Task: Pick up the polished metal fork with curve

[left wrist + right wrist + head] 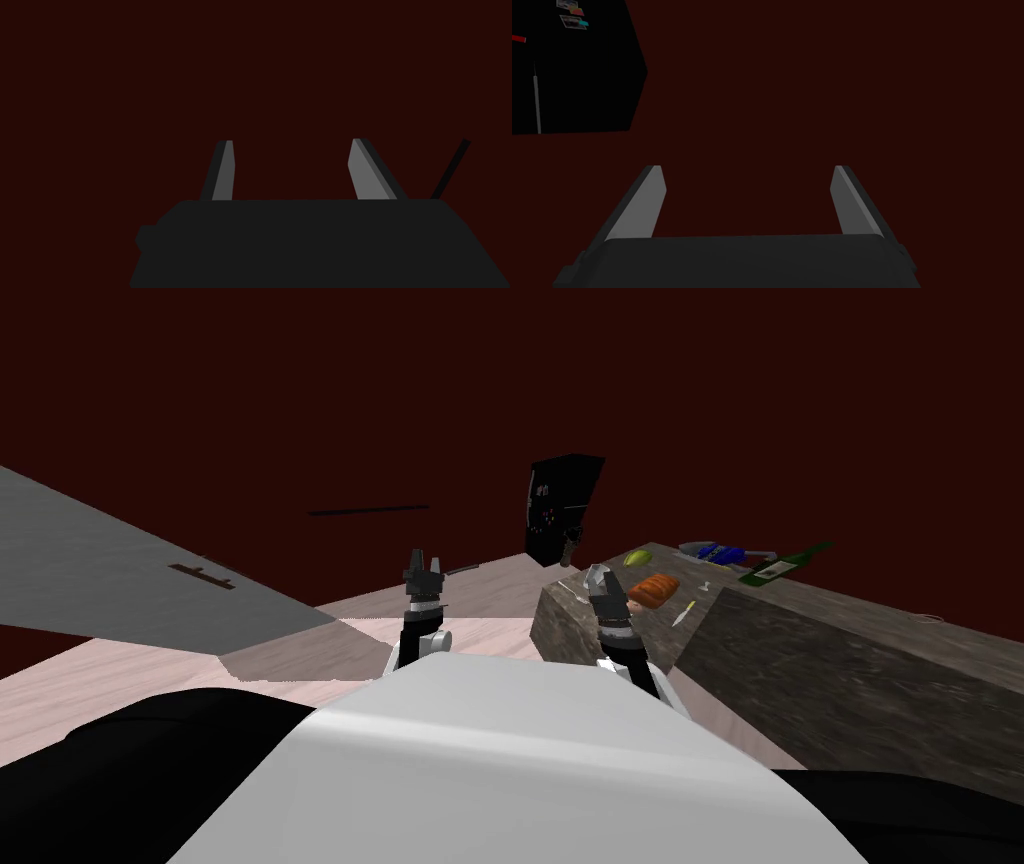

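fork (572,589) | thin pale sliver | lying flat | mottled counter (800,633), near corner

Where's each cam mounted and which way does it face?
Head: on the head, looking down and forward at the counter; forearms, left tool and right tool show.
Left wrist: on the left hand, facing a dark red wall; own open fingers.
Right wrist: on the right hand, facing dark red wall and a black fridge; own open fingers.
Shared: head and right wrist both see the fridge.
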### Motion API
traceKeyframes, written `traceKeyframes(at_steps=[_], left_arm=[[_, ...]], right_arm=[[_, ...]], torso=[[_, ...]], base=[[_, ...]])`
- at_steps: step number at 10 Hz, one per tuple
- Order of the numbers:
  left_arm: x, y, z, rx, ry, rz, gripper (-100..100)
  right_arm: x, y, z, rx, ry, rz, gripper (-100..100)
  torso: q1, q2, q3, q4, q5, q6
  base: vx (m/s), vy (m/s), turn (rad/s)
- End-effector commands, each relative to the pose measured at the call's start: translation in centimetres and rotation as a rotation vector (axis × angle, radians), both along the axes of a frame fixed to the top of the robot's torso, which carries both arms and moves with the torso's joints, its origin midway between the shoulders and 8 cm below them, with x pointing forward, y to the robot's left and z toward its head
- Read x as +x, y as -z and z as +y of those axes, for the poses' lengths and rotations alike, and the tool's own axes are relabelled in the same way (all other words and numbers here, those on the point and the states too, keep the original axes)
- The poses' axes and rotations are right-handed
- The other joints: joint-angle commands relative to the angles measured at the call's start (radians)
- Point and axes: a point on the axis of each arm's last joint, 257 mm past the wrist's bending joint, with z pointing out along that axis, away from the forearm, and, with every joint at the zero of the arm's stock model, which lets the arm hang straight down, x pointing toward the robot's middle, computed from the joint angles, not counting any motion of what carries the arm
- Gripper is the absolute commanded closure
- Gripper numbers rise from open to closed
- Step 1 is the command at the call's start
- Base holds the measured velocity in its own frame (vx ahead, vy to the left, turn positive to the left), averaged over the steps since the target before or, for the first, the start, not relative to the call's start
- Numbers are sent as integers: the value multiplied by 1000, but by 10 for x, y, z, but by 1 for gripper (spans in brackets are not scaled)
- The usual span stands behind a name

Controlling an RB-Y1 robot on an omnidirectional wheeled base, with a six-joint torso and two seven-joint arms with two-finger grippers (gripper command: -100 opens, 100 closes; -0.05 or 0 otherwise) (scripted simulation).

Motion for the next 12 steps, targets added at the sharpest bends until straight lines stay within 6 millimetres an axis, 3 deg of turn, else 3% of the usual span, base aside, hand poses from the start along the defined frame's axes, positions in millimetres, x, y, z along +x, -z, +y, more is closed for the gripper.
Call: traceKeyframes(at_steps=[1, 4, 5, 6, 7, 8, 9, 10, 11, 12], left_arm=[[0, 0, 0, 0, 0, 0, 0], [0, 0, 0, 0, 0, 0, 0], [0, 0, 0, 0, 0, 0, 0], [0, 0, 0, 0, 0, 0, 0], [0, 0, 0, 0, 0, 0, 0], [0, 0, 0, 0, 0, 0, 0], [0, 0, 0, 0, 0, 0, 0], [0, 0, 0, 0, 0, 0, 0], [0, 0, 0, 0, 0, 0, 0], [0, 0, 0, 0, 0, 0, 0]], right_arm=[[1, 7, 0, -39, -10, 13, -100], [6, 35, -5, -144, -27, 68, -100], [6, 36, -5, -153, -31, 70, -100], [7, 52, -9, -202, -38, 100, -100], [7, 52, -9, -211, -43, 101, -100], [9, 69, -14, -259, -50, 134, -100], [9, 69, -13, -271, -56, 135, -100], [9, 87, -20, -320, -64, 171, -100], [9, 87, -20, -332, -70, 172, -100], [9, 106, -27, -377, -77, 210, -100]], torso=[[0, 0, 0, 0, 0, 0], [-2, 0, 0, 0, 0, 0], [-2, 0, 0, 0, 0, 0], [-2, 0, 0, 0, 0, 1], [-2, 0, 0, 0, 0, 0], [-2, 0, 0, 0, 0, 1], [-1, 0, 0, 0, 0, 0], [-1, 0, 0, 0, 0, 1], [-1, 0, 0, 0, 0, 0], [-2, 0, 0, 0, 0, 1]], base=[[22, 53, 72], [18, 44, 108], [13, 39, 69], [22, 45, 145], [25, 46, 73], [21, 64, 141], [17, 49, 76], [22, 52, 167], [19, 37, 72], [25, 49, 140]])
